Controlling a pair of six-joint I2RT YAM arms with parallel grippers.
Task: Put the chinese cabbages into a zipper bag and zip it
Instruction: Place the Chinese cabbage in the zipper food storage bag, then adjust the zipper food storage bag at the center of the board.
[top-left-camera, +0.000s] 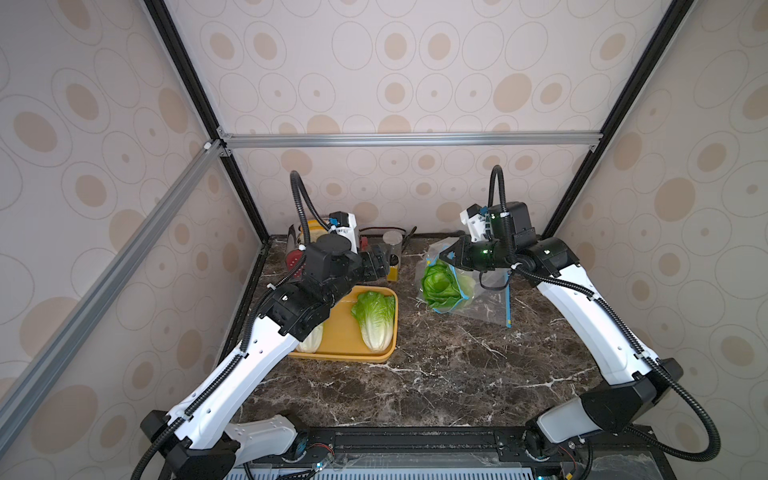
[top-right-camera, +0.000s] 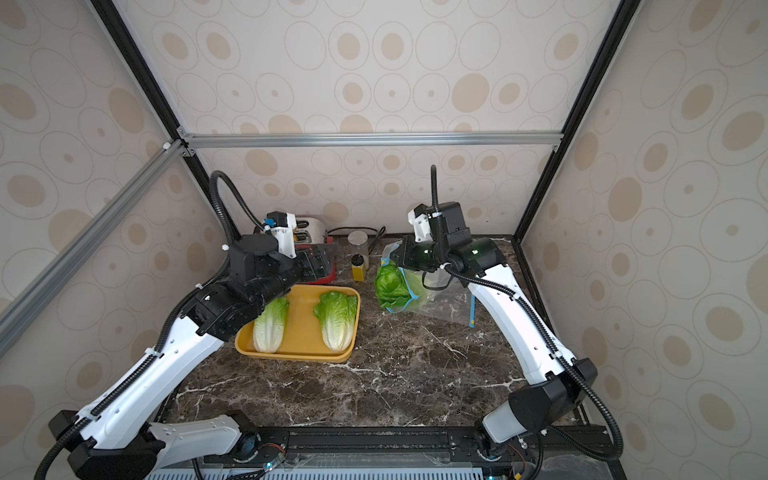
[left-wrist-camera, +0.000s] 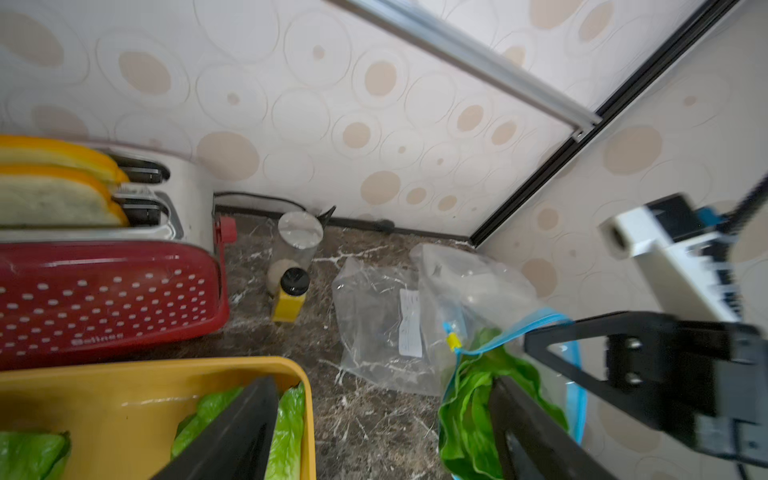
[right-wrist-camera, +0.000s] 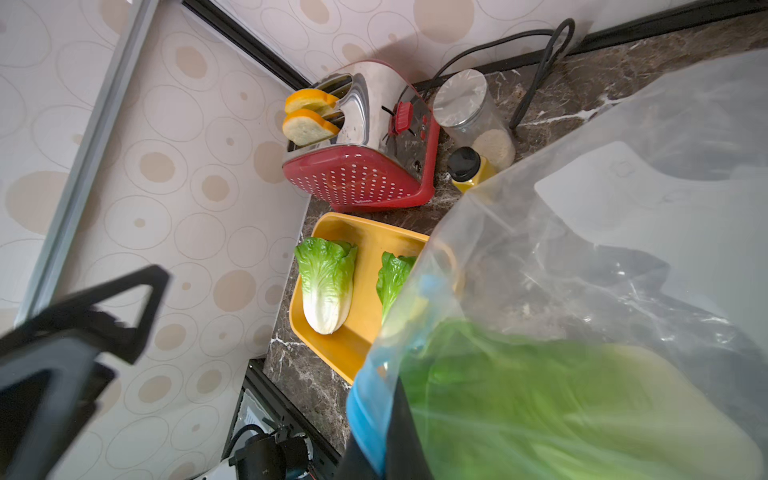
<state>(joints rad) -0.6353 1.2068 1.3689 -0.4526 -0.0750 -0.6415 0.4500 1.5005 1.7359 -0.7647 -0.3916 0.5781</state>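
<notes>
While my right gripper (top-left-camera: 449, 254) pinches the mouth of the zipper bag (top-left-camera: 486, 303) around one cabbage (top-left-camera: 438, 284), two cabbages (top-right-camera: 336, 320) (top-right-camera: 270, 324) wait on the tray (top-right-camera: 303, 328), my left gripper (left-wrist-camera: 381, 384) wide and empty, zip undone.

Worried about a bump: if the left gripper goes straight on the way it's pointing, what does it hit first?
Most likely the right gripper: it's at about the same height, just ahead of the open left gripper. Depth is unclear, so it might pass over it.
</notes>
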